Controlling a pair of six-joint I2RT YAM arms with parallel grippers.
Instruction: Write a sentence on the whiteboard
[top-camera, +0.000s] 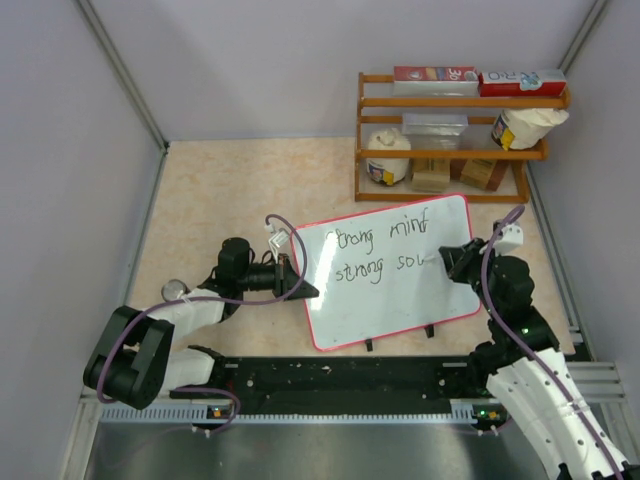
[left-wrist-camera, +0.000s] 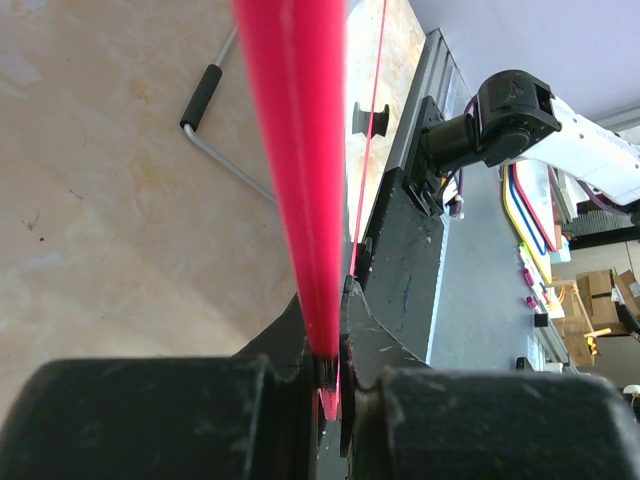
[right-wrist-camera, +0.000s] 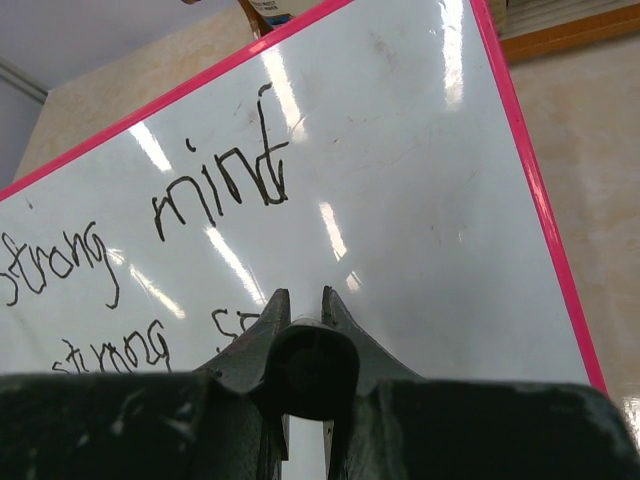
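On the beige surface (top-camera: 220, 200), in front of a wooden shelf (top-camera: 460, 100), the board (top-camera: 400, 300) sits between the 2 arms, turned at a slant. Its 2 small black feet (top-camera: 368, 345) point toward the arm bases. The sentence (top-camera: 385, 250) is in thin black handwriting in 2 lines. The upper line reads "Strong mind". The lower line reads "strong sou", and its end is covered by the right arm.

The left jaws are closed on the left edge of the board. From the left wrist I see the red frame (left-wrist-camera: 300, 150) pinched tight between the 2 fingers. The right jaws are over the right half of the board, at the end of the lower line, and they grip a pen (right-wrist-camera: 310, 365). The tip of the pen is hidden, so I cannot tell whether it touches the white face.
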